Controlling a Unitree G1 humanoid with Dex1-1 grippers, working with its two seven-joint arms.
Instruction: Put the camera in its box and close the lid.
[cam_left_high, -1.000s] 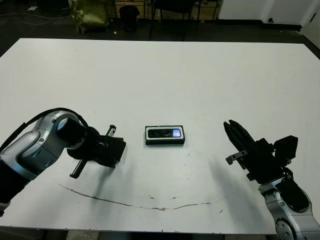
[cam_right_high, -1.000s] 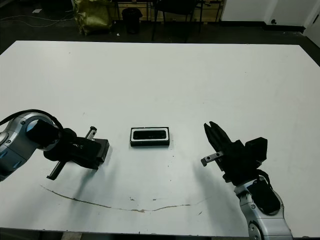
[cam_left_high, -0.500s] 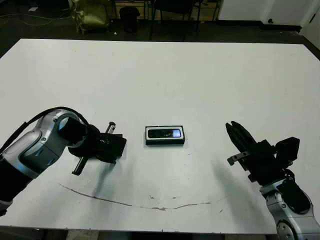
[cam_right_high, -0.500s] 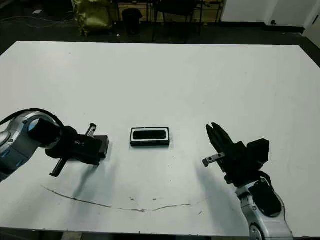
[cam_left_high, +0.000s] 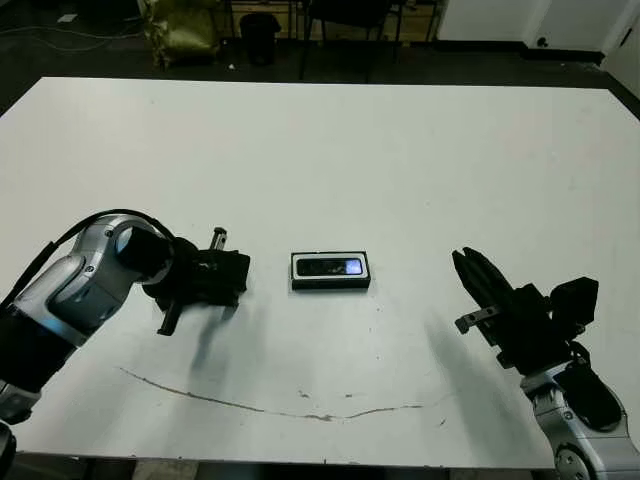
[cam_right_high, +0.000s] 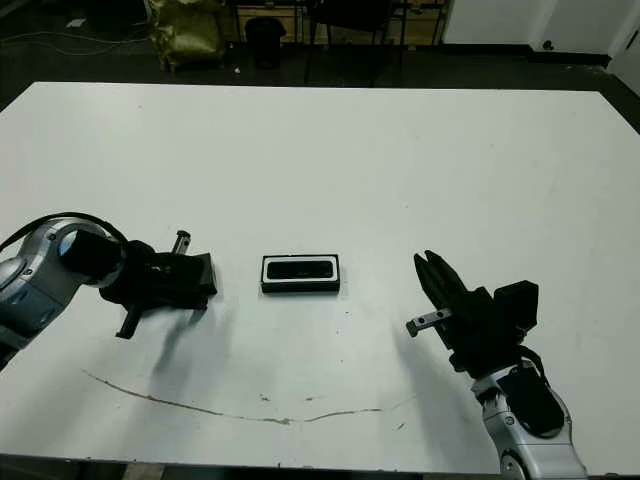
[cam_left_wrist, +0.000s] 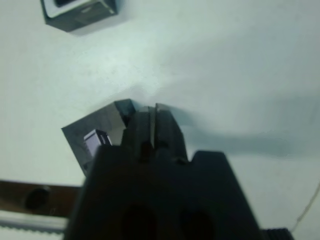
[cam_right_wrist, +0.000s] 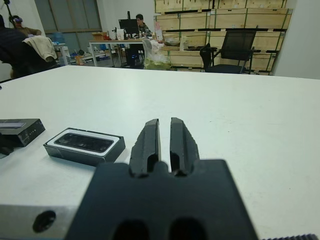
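The camera (cam_left_high: 333, 266) already lies in the box (cam_left_high: 330, 271), just beyond the left hand (cam_left_high: 232, 277), whose fingers are pressed together beside the lid (cam_left_wrist: 92, 135). Held by one edge, the lid could tilt and land crooked. The right hand (cam_left_high: 478, 279), fingers together, holds nothing above the counter (cam_left_high: 400, 160).

Left arm comes in from the desk's left edge, elbow bent, forearm running toward the middle, left hand (cam_left_high: 222, 278) low over the desk with its two black fingers pressed together. Right arm rises from the near right corner, right hand (cam_right_high: 432, 272) angled up and away from the near edge, fingers nearly touching, only a thin slit between them.
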